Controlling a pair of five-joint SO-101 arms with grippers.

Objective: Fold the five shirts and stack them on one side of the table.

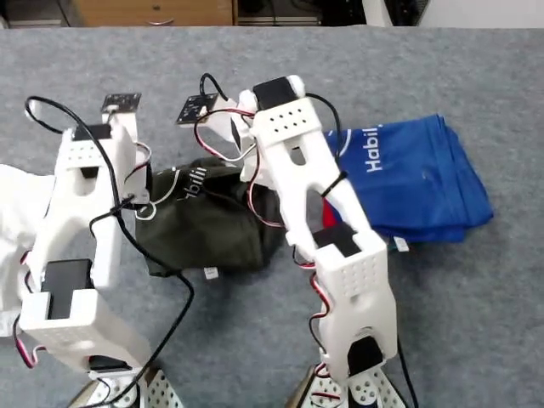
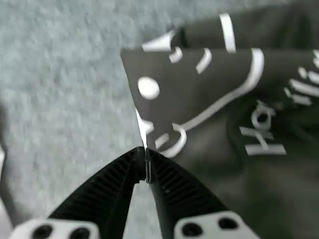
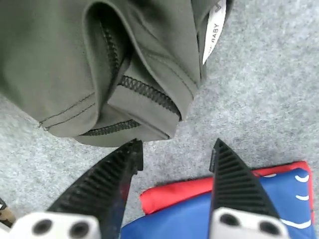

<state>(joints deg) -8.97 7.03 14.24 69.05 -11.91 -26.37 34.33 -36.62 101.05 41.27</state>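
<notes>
Your left gripper (image 2: 146,162) has its fingers (image 2: 114,184) closed tip to tip, pinching the edge of the olive shirt (image 2: 214,124) just below its printed corner. Your right gripper (image 3: 174,149) holds nothing: its fingers (image 3: 112,174) are spread wide and hang over the bare counter (image 3: 279,99), in the gap between the olive shirt's stitched hem and a red shirt (image 3: 199,189). The right wrist view shows you that the red shirt lies folded under a blue shirt (image 3: 199,221), and it also shows a white tag (image 3: 214,30) at the olive shirt's edge. The high view gives you the layout. The olive shirt sits bunched between the two arms, the folded blue shirt lies to its right, and a white shirt (image 1: 17,204) is crumpled at the counter's left edge.
</notes>
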